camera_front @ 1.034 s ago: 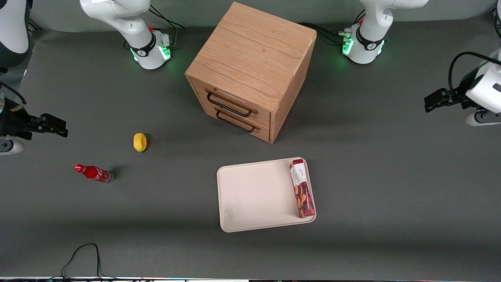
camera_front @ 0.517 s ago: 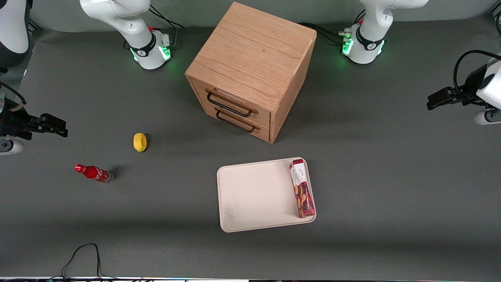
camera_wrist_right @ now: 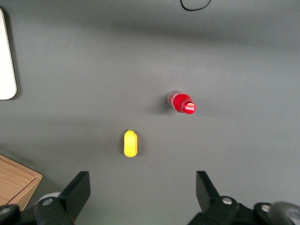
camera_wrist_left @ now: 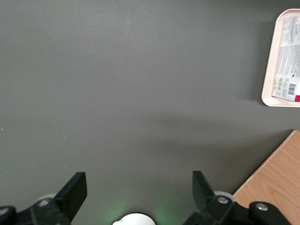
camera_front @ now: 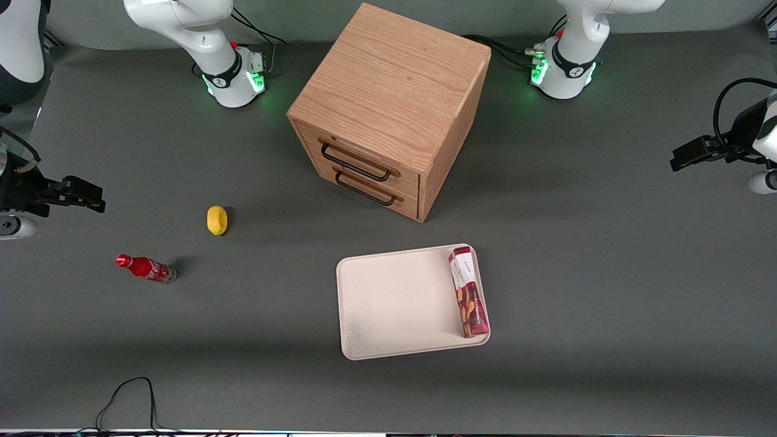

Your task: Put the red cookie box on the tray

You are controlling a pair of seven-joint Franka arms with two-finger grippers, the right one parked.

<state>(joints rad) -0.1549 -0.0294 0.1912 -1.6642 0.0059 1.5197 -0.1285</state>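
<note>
The red cookie box [camera_front: 468, 291] lies flat on the tray [camera_front: 394, 303], along the tray edge nearest the working arm's end of the table. In the left wrist view the box [camera_wrist_left: 288, 61] shows its white label side inside the tray's rim [camera_wrist_left: 268, 79]. My left gripper [camera_front: 683, 159] hangs well away from the tray, out at the working arm's end of the table and farther from the front camera than the box. It is open [camera_wrist_left: 139, 187], with only bare grey table between its fingers.
A wooden two-drawer cabinet [camera_front: 388, 109] stands farther from the front camera than the tray; its corner [camera_wrist_left: 276, 178] shows in the wrist view. A yellow object [camera_front: 217, 220] and a small red soda bottle [camera_front: 145, 267] lie toward the parked arm's end. A black cable [camera_front: 127, 394] loops at the near edge.
My left gripper has drawn back toward the working arm's end of the table, away from the tray. The cookie box has stayed put on the tray.
</note>
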